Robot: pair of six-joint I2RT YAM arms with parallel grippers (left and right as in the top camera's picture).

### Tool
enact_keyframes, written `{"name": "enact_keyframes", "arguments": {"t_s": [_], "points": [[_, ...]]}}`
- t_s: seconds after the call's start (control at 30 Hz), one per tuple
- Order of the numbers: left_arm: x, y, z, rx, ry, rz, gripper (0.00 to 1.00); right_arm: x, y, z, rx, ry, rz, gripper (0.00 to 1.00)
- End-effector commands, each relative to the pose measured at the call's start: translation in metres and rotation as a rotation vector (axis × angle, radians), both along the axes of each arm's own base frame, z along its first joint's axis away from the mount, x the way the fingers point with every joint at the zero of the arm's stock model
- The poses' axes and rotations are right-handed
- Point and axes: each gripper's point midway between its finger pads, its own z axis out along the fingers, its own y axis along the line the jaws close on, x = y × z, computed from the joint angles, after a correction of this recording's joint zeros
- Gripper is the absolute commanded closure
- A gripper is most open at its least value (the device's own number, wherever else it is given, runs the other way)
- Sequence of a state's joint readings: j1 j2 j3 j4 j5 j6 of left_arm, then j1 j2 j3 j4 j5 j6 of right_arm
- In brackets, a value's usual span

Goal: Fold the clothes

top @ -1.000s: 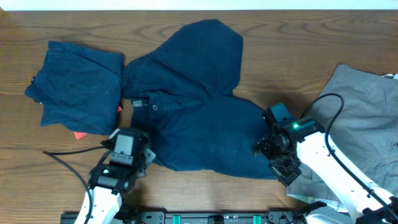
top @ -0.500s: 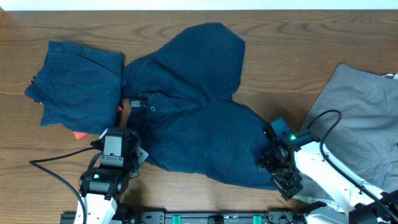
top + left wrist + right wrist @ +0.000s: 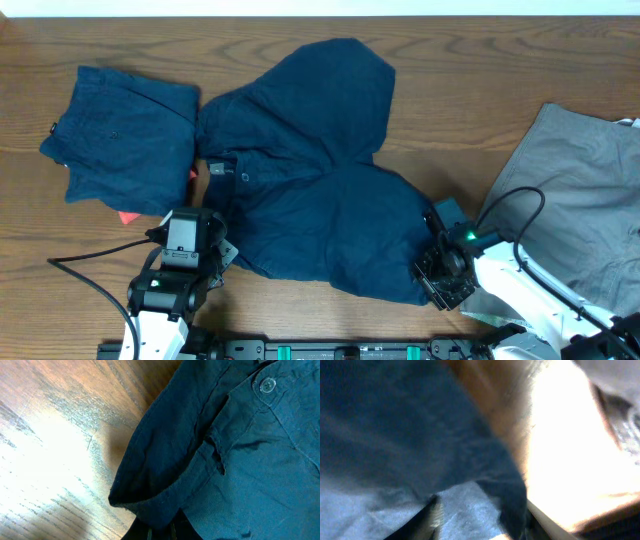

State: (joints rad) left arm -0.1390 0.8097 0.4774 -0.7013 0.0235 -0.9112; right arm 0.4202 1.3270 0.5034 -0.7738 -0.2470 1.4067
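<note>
Dark navy shorts [image 3: 320, 190] lie spread open in the middle of the table, with the waistband button [image 3: 247, 175] at the left. My left gripper [image 3: 205, 262] is at the shorts' front left corner. In the left wrist view it is shut [image 3: 167, 530] on a fold of the navy cloth [image 3: 200, 460], with the button [image 3: 267, 385] above. My right gripper [image 3: 437, 287] is at the front right hem. The right wrist view is blurred, and the jaws [image 3: 485, 520] are closing on navy cloth [image 3: 395, 435].
A folded navy garment [image 3: 120, 135] lies at the far left, with a red tag [image 3: 127, 216] showing below it. A light grey garment [image 3: 585, 195] lies at the right edge. Bare wooden table [image 3: 450, 100] surrounds them. Arm cables trail along the front edge.
My right gripper has moved toward the front edge and down to the shorts' right hem. My left gripper shifted slightly left with the corner, then held still.
</note>
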Motion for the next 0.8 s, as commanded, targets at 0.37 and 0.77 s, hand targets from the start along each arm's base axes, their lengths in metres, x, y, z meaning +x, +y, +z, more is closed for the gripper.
{"name": "enact_keyframes", "arguments": {"t_s": [0.37,0.77], "points": [[0.022,-0.015,0.042,0.024,-0.117,-0.218,0.94,0.060,-0.028,0.016,-0.138,-0.213,0.181,0.99],[0.090,-0.038,0.209,0.096,-0.389,-0.459,0.94,0.176,-0.090,0.219,-0.336,-0.574,0.369,0.99]]}}
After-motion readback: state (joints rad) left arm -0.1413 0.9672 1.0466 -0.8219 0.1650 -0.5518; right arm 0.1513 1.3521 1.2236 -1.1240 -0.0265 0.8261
